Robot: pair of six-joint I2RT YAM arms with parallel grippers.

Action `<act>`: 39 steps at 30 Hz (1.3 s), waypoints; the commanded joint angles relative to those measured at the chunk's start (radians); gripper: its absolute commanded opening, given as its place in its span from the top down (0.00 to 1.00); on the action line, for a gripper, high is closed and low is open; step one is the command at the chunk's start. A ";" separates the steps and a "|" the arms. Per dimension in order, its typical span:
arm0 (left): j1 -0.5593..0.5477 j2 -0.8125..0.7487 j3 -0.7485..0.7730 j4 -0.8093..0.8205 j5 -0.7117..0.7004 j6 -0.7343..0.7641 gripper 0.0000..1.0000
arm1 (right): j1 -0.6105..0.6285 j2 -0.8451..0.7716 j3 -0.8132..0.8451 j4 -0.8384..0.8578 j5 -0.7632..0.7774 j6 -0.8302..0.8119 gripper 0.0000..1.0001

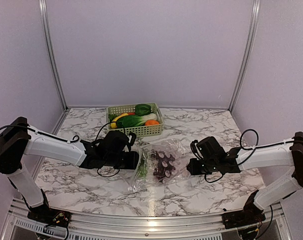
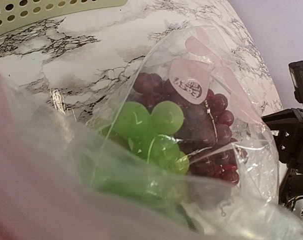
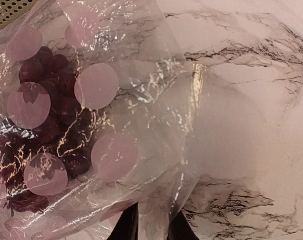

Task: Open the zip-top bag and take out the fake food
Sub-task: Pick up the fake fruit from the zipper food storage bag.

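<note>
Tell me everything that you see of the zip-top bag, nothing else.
The zip-top bag is clear, crinkled plastic with pale pink dots. It lies on the marble table, close in front of the green basket. Inside are a purple grape bunch and a green piece. The left gripper is at its left end; its right edge runs between the right gripper's jaws.

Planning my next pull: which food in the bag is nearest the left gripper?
The green lobed piece: it sits at the left gripper's end of the zip-top bag; the purple bunch lies toward the right gripper.
</note>
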 commanded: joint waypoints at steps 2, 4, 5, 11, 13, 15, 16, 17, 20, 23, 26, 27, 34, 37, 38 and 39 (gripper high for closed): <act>0.021 -0.068 -0.024 0.052 0.046 -0.026 0.76 | -0.003 0.028 0.028 0.013 0.059 0.014 0.98; 0.025 -0.078 -0.030 0.058 0.063 -0.033 0.76 | -0.003 0.022 0.039 -0.013 0.096 0.011 1.00; 0.028 -0.083 -0.031 0.059 0.072 -0.037 0.76 | -0.001 0.019 0.044 -0.025 0.116 0.009 1.00; 0.039 -0.101 -0.036 0.060 0.124 -0.050 0.76 | 0.012 0.013 0.077 -0.107 0.264 0.001 1.00; 0.041 -0.109 -0.038 0.059 0.139 -0.053 0.76 | 0.013 0.015 0.081 -0.119 0.288 0.001 1.00; 0.046 -0.119 -0.040 0.055 0.158 -0.055 0.76 | 0.015 0.019 0.084 -0.123 0.303 0.005 1.00; 0.046 -0.124 -0.041 0.048 0.163 -0.057 0.76 | 0.015 0.021 0.084 -0.122 0.307 0.007 1.00; 0.046 -0.127 -0.041 0.039 0.167 -0.056 0.76 | 0.015 0.024 0.084 -0.120 0.311 0.009 1.00; 0.047 -0.147 -0.052 0.013 0.170 -0.054 0.76 | 0.015 0.036 0.091 -0.116 0.315 0.014 1.00; 0.047 -0.172 -0.070 -0.007 0.197 -0.049 0.76 | 0.015 0.048 0.101 -0.117 0.321 0.016 1.00; 0.047 -0.200 -0.082 -0.027 0.227 -0.040 0.76 | 0.015 0.056 0.107 -0.115 0.328 0.017 1.00; 0.047 -0.212 -0.088 -0.033 0.236 -0.040 0.76 | 0.015 0.057 0.111 -0.115 0.331 0.018 1.00; 0.047 -0.287 -0.123 -0.143 0.241 -0.013 0.75 | 0.015 0.068 0.116 -0.113 0.332 0.022 1.00; 0.048 -0.325 -0.148 -0.170 0.256 -0.006 0.75 | 0.015 0.068 0.115 -0.112 0.327 0.024 1.00; 0.046 -0.336 -0.156 -0.177 0.269 -0.005 0.75 | 0.015 0.067 0.114 -0.111 0.324 0.025 1.00; 0.045 -0.350 -0.168 -0.184 0.282 -0.006 0.75 | 0.015 0.067 0.115 -0.110 0.322 0.024 1.00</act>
